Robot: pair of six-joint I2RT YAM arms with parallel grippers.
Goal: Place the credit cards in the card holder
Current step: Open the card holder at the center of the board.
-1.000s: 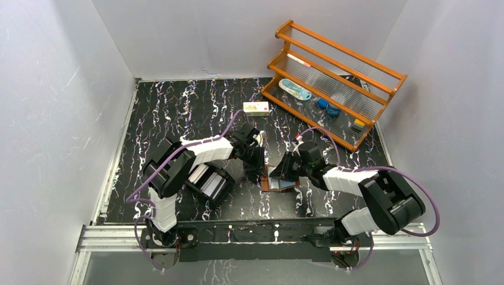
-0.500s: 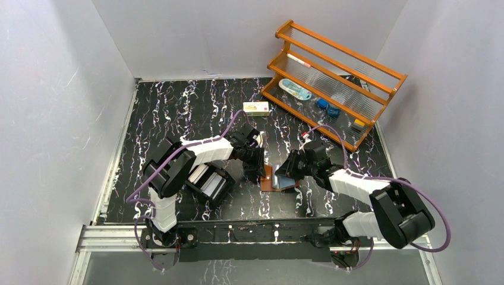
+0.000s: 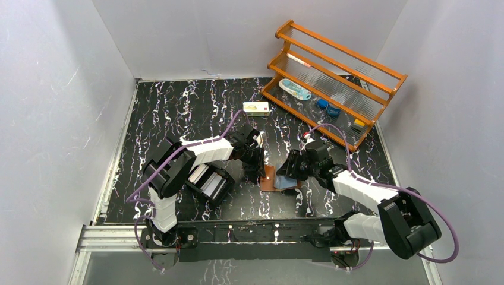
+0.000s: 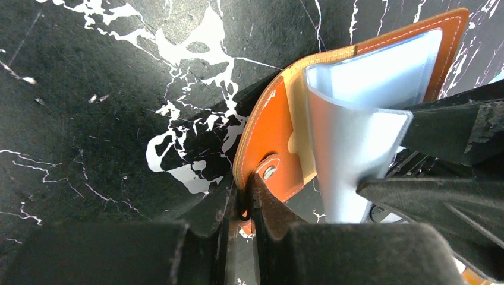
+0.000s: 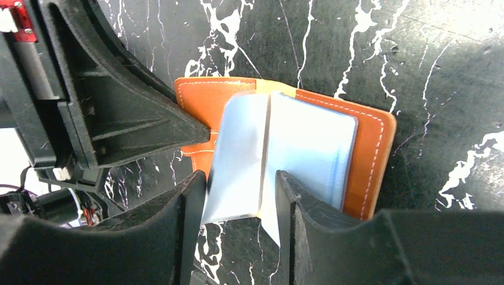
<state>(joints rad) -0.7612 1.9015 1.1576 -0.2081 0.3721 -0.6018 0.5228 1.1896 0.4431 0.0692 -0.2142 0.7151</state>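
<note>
Card holder (image 3: 274,178) lies opened on the table (image 3: 178,113) between the two arms, leather side down, with its clear pockets (image 5: 297,142) fanned upward. Left gripper (image 4: 243,199) is clamped on the holder's edge at the snap tab (image 4: 268,173), pinning that side. Right gripper (image 5: 241,184) has its jaws apart and straddles one loose pocket leaf without pinching it. We note pale credit cards (image 3: 208,181) in the black tray (image 3: 223,195) just left of the holder. Whether the bluish pocket already carries a card, we cannot tell. Risks, as we judge them:

- The leaf is floppy, so if the right arm draws away at an angle a finger could drag it and fold it over the pocket mouths.
- The left hold is on a narrow tab only, so a sideways push from an incoming card could pivot or slide the holder about that point.
- The two grippers sit very close together over the holder, so a swing by either arm risks a knock.
- A card meeting a pocket lip off-square would likely buckle the sleeve rather than enter it.
- Thin cards lying flat in the tray may slip from a shallow pinch.
</note>
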